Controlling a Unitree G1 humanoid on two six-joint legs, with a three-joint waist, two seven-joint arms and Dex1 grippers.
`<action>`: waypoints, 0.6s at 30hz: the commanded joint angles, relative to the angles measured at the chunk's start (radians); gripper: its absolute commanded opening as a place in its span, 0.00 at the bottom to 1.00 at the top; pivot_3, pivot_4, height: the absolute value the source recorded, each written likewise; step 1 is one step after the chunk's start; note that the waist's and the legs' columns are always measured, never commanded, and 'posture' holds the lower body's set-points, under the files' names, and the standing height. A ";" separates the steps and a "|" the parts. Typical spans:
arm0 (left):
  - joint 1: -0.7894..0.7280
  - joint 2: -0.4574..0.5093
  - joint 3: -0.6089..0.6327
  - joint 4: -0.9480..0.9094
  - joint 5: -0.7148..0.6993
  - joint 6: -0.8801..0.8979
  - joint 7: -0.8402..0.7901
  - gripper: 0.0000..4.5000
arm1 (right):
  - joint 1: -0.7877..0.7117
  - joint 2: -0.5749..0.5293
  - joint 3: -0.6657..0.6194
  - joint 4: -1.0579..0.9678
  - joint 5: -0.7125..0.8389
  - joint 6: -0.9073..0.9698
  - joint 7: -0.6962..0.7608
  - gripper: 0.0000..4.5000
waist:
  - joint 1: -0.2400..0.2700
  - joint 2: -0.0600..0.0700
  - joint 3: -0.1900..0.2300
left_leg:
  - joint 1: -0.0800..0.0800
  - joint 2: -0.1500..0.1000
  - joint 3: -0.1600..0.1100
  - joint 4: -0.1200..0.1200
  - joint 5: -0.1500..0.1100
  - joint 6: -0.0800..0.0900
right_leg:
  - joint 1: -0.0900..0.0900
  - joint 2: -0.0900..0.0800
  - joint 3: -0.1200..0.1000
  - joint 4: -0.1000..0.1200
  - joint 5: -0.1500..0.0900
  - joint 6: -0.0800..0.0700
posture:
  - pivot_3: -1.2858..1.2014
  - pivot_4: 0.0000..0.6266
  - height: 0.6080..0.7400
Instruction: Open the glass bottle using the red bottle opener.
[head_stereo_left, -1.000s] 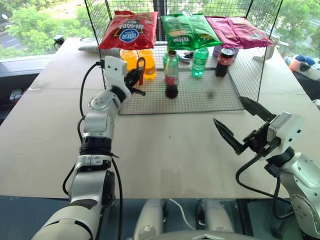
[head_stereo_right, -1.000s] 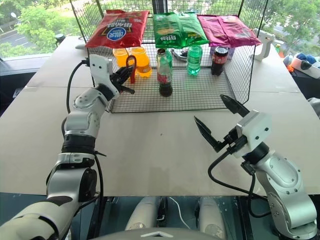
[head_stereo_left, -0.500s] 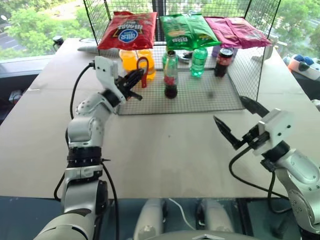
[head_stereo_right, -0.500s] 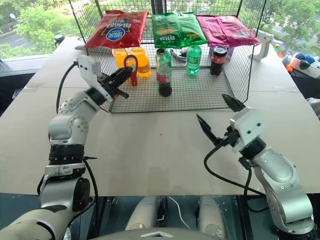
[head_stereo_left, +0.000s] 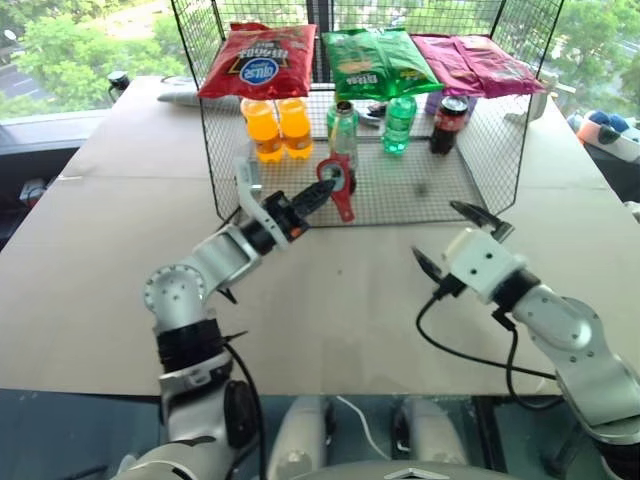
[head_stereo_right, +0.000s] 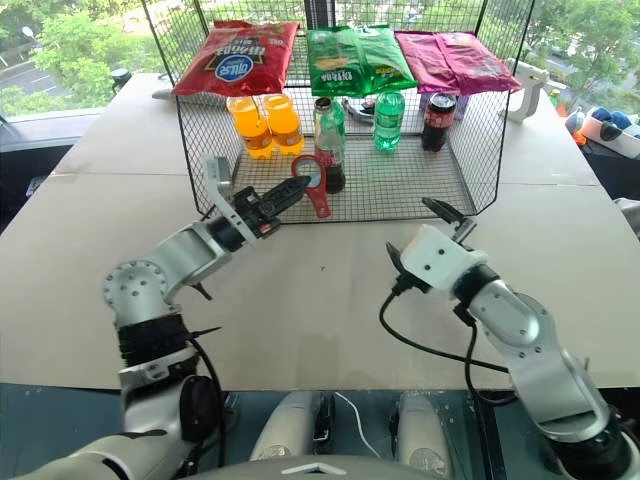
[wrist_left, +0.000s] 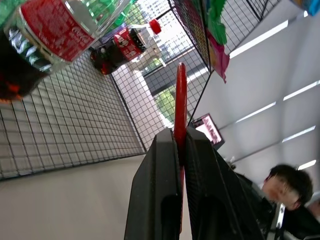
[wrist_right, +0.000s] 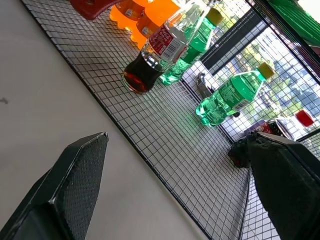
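The glass bottle (head_stereo_left: 343, 135), clear greenish with dark cola and a red label, stands upright on the mesh floor near the rack's open front. My left gripper (head_stereo_left: 318, 188) is shut on the red bottle opener (head_stereo_left: 342, 200), which hangs just in front of the bottle's lower half; whether they touch I cannot tell. In the left wrist view the opener (wrist_left: 180, 100) stands edge-on between the fingers, with the bottle (wrist_left: 45, 35) off to one side. My right gripper (head_stereo_left: 435, 230) hovers open and empty above the table, in front of the rack. Its wrist view shows the bottle (wrist_right: 160, 50) beyond its spread fingers.
The wire mesh rack (head_stereo_left: 420, 190) has side walls and chip bags (head_stereo_left: 258, 60) lying on top. Inside stand two orange bottles (head_stereo_left: 278, 125), green plastic bottles (head_stereo_left: 399, 125) and a dark red-capped cola bottle (head_stereo_left: 449, 122). A person (wrist_left: 285, 190) shows in the left wrist view.
My left arm has drawn back and swung right, rolling the wrist; the opener went from beside the orange bottles to in front of the glass bottle. My right gripper moved forward, leftward and rolled.
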 joint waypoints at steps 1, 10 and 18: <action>0.002 -0.020 -0.025 -0.082 -0.055 -0.049 0.107 0.01 | -0.046 0.037 0.021 -0.050 -0.019 0.076 0.003 1.00 | 0.000 0.000 0.000 | 0.000 0.000 0.000 0.000 0.000 0.000 | 0.000 0.000 0.000 0.000 0.000 0.000 | 0.52 0.24 1.00; 0.005 -0.045 -0.073 -0.072 -0.023 -0.165 0.179 0.01 | -0.071 0.076 0.030 -0.059 -0.015 0.151 0.024 1.00 | 0.000 0.000 0.000 | 0.000 -0.001 0.000 0.000 0.002 -0.003 | 0.000 0.000 0.000 0.000 0.000 -0.001 | 0.52 0.24 1.00; -0.009 0.203 -0.101 -0.053 0.212 -0.307 -0.111 0.01 | -0.084 0.122 0.026 -0.057 -0.018 0.180 0.015 1.00 | -0.005 0.000 0.000 | 0.000 0.000 0.001 -0.001 0.001 -0.003 | 0.000 0.002 0.000 0.000 -0.002 -0.004 | 0.52 0.24 1.00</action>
